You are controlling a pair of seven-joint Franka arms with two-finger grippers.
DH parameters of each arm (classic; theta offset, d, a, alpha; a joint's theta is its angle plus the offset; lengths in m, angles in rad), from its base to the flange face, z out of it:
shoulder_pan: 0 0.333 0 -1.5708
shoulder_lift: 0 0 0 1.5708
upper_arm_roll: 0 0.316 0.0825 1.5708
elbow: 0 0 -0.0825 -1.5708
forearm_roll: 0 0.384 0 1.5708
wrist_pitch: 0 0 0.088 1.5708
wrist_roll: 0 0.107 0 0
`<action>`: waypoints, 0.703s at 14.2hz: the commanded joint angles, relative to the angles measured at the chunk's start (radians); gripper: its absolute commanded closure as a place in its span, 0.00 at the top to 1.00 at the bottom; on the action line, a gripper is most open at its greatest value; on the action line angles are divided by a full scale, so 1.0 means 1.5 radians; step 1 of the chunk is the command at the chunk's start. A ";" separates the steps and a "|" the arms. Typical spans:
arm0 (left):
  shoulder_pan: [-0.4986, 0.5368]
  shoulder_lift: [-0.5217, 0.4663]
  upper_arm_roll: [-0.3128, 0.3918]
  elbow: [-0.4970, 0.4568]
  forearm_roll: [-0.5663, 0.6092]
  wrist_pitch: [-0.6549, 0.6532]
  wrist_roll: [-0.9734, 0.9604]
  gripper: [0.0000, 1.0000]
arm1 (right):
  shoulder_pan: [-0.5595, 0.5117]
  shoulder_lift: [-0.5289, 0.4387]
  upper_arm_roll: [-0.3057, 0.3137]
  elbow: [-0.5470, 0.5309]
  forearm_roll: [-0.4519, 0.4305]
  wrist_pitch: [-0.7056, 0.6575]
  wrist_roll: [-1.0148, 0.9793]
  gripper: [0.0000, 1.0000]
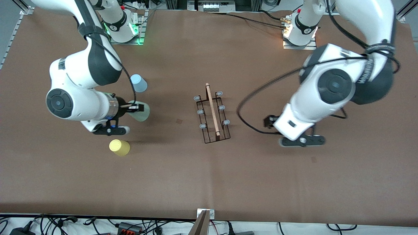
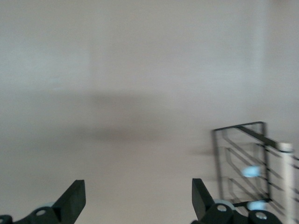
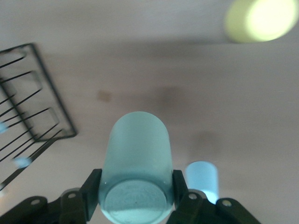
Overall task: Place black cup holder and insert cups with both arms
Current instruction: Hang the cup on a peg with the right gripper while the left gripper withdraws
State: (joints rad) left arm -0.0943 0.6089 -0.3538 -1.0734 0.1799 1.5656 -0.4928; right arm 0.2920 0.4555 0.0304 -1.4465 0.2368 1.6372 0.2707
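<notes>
Front view: black cup holder point(image 1: 212, 114) stands upright at mid-table on the brown table point(image 1: 209, 182), wooden rod handle on top, prongs at both sides. From the holder, the light blue cup point(image 1: 138, 83) sits upside down at about 10 o'clock, toward the right arm's end; the yellow cup point(image 1: 119, 147), also inverted, at about 8 o'clock, nearer the front camera. The right gripper point(image 1: 134, 107) is over the table between those two cups, holding the pale green cup point(image 1: 142, 112) upside down. The right wrist view adds what the front view lacks: one finger point(image 3: 91, 191) presses each side of the green cup point(image 3: 135, 168) close to its base, mouth pointing away from the gripper; the holder point(image 3: 32, 116), blue cup point(image 3: 202, 179) and yellow cup point(image 3: 260, 19) lie apart from it. The left gripper's fingers are hidden under the wrist in the front view; the left wrist view shows the left gripper point(image 2: 135, 200) spread wide, nothing between the fingers point(image 2: 72, 200), over bare table, with the holder point(image 2: 247, 163) off to one side, untouched.
</notes>
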 commanded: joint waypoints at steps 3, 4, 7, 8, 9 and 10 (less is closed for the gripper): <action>0.083 -0.113 0.000 -0.150 0.006 0.007 0.089 1.00 | 0.104 -0.003 0.012 0.024 0.016 0.005 0.096 0.25; 0.106 -0.136 0.005 -0.185 0.005 0.032 0.118 1.00 | 0.121 0.006 0.011 0.039 0.017 0.006 0.117 0.25; 0.104 -0.213 0.061 -0.332 -0.005 0.163 0.165 1.00 | 0.174 0.026 0.011 0.046 0.017 0.046 0.163 0.25; 0.104 -0.249 0.069 -0.388 -0.018 0.209 0.165 1.00 | 0.187 0.034 0.010 0.047 0.015 0.063 0.167 0.25; 0.104 -0.283 0.081 -0.428 -0.019 0.232 0.166 1.00 | 0.190 0.043 0.011 0.047 0.016 0.076 0.168 0.25; 0.104 -0.312 0.094 -0.447 -0.019 0.231 0.171 1.00 | 0.192 0.050 0.011 0.047 0.017 0.084 0.168 0.25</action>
State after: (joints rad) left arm 0.0621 0.2993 -0.2546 -1.5719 0.1732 1.8549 -0.2702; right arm 0.5697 0.4895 0.0554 -1.4110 0.2513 1.7477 0.5107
